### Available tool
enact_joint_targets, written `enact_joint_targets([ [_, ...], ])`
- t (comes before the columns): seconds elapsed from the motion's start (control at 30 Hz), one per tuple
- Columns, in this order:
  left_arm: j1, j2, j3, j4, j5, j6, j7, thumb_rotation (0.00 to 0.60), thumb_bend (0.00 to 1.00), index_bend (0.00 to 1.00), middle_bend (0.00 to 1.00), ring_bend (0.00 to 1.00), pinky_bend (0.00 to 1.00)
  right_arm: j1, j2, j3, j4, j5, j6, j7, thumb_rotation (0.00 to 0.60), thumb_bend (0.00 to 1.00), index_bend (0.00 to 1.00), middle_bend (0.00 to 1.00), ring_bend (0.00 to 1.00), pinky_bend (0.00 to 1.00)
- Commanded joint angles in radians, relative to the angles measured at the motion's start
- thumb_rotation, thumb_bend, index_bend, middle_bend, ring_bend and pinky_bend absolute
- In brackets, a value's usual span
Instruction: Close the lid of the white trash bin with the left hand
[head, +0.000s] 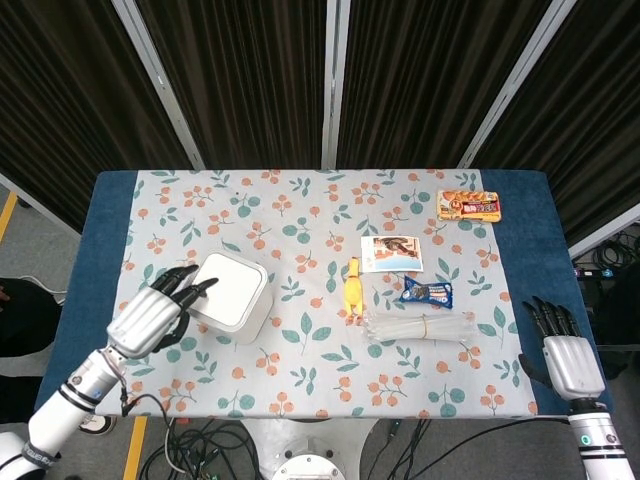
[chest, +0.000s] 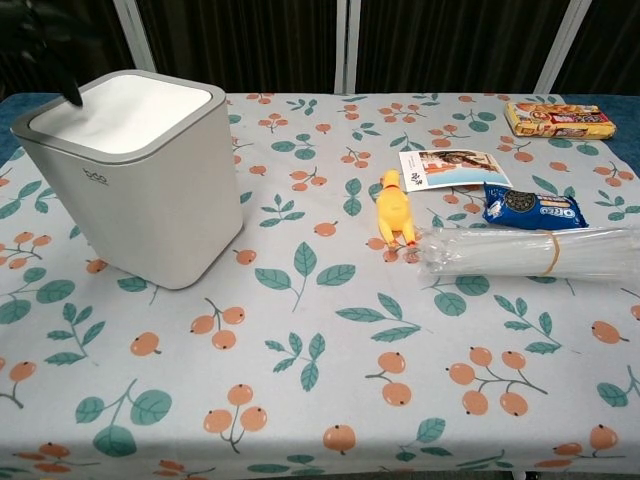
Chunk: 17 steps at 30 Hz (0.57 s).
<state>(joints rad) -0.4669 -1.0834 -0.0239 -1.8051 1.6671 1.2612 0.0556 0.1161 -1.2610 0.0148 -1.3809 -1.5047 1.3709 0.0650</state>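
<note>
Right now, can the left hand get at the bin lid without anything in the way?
Probably yes. The left hand sits beside the white bin, fingers reaching over the lid; nothing lies between them.

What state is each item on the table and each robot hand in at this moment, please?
White square plastic trash bin: upright, lid down flat.
Left hand: fingers spread, holding nothing, fingertips at the bin's edge.
Right hand: open, over the table's right end.
Yellow rubber chicken toy: lying flat.
Blue cookie packet: sealed.
Clear bundle of plastic straws: banded, lying flat.
Orange snack box: closed.
</note>
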Motion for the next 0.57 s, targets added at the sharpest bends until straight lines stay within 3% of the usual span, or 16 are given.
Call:
enact_joint_targets([
  [0.03, 0.053, 0.012, -0.038, 0.009, -0.002, 0.123, -0.005, 0.600, 0.71, 0.06, 0.19, 0.00, 0.13, 0.000, 0.001, 0.000, 0.000, 0.001, 0.000, 0.002, 0.600, 0.26, 0.00, 0.00, 0.00, 0.00],
  [0.27, 0.173, 0.008, 0.030, 0.025, -0.097, 0.164, 0.074, 0.600, 0.62, 0.07, 0.15, 0.00, 0.13, 0.000, 0.003, 0.003, -0.008, -0.001, 0.005, 0.006, 0.600, 0.26, 0.00, 0.00, 0.00, 0.00],
  [0.37, 0.235, -0.050, 0.042, 0.098, -0.137, 0.218, 0.089, 0.600, 0.44, 0.07, 0.12, 0.00, 0.13, 0.002, 0.003, 0.004, -0.011, -0.002, 0.005, 0.003, 0.600, 0.26, 0.00, 0.00, 0.00, 0.00],
  [0.5, 0.308, -0.119, 0.041, 0.194, -0.177, 0.292, 0.044, 0.600, 0.11, 0.07, 0.10, 0.00, 0.13, 0.002, 0.003, 0.003, -0.020, -0.005, 0.007, -0.005, 0.600, 0.26, 0.00, 0.00, 0.00, 0.00],
  [0.57, 0.326, -0.129, 0.051, 0.226, -0.183, 0.290, 0.010, 0.600, 0.04, 0.07, 0.09, 0.00, 0.13, 0.004, 0.003, 0.002, -0.023, -0.006, 0.005, -0.013, 0.600, 0.26, 0.00, 0.00, 0.00, 0.00],
])
